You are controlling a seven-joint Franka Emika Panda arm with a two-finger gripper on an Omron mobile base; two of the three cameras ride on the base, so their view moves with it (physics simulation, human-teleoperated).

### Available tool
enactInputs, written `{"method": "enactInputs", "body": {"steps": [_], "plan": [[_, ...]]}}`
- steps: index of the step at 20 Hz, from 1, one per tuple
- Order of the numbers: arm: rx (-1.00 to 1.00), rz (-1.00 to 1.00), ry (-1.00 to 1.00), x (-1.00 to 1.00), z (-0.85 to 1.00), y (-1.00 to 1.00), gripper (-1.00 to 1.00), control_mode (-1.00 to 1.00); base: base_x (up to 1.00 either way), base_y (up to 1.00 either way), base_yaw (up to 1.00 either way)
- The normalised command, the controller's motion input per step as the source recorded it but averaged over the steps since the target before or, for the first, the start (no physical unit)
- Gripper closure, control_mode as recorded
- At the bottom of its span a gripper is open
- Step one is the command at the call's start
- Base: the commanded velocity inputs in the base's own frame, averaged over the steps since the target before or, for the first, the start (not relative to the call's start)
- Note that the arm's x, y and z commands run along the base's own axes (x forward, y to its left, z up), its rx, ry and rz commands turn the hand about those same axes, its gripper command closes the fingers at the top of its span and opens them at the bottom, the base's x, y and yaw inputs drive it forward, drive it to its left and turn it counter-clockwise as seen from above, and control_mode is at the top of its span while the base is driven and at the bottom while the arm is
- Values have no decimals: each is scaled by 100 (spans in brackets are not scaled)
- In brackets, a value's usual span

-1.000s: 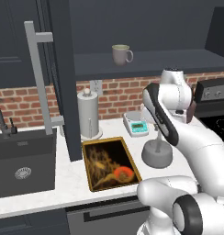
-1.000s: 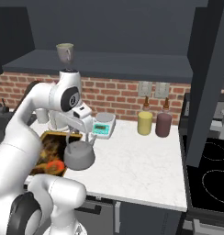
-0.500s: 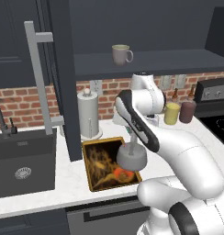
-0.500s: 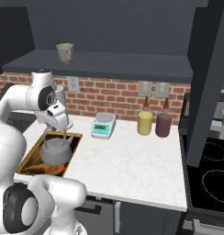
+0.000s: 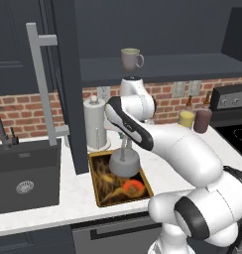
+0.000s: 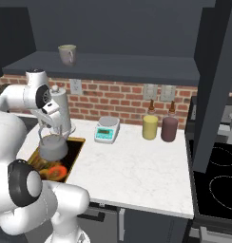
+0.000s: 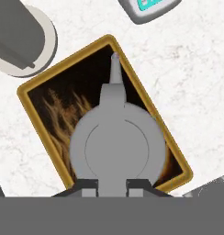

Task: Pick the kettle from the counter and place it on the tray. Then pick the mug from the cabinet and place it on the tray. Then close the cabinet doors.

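At the centre of the left base view, the pincer [image 5: 125, 144] grips the loop handle of the kettle [image 5: 124, 163], which hangs over the tray [image 5: 99, 191] on the white tabletop [image 6: 137, 171]. The mug [image 5: 131, 58] sits on the cabinet shelf [image 5: 192, 67], upper centre.

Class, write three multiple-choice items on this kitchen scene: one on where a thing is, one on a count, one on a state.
1. Where is the kettle?
A. in the sink
B. over the tray
C. on the shelf

2. How many jars stand by the brick wall?
A. two
B. four
C. none

3. What is the state of the tool?
A. wide open
B. shut on the mug
C. shut on the kettle's handle

Key: 1 B, the hand view shows it above the tray; 2 A, one yellow, one maroon; 3 C, its fingers clamp the handle.
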Motion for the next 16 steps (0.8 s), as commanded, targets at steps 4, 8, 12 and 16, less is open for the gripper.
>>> {"method": "enactInputs", "body": {"steps": [4,8,12,16], "plan": [[0,-2,-1,42,-4,48,100,-100,0,0,0],[0,0,-5,27,-13,6,100,-100,0,0,0],[1,0,-5,19,-16,0,100,-100,0,0,0],[1,0,-6,21,-17,0,100,-100,0,0,0]]}}
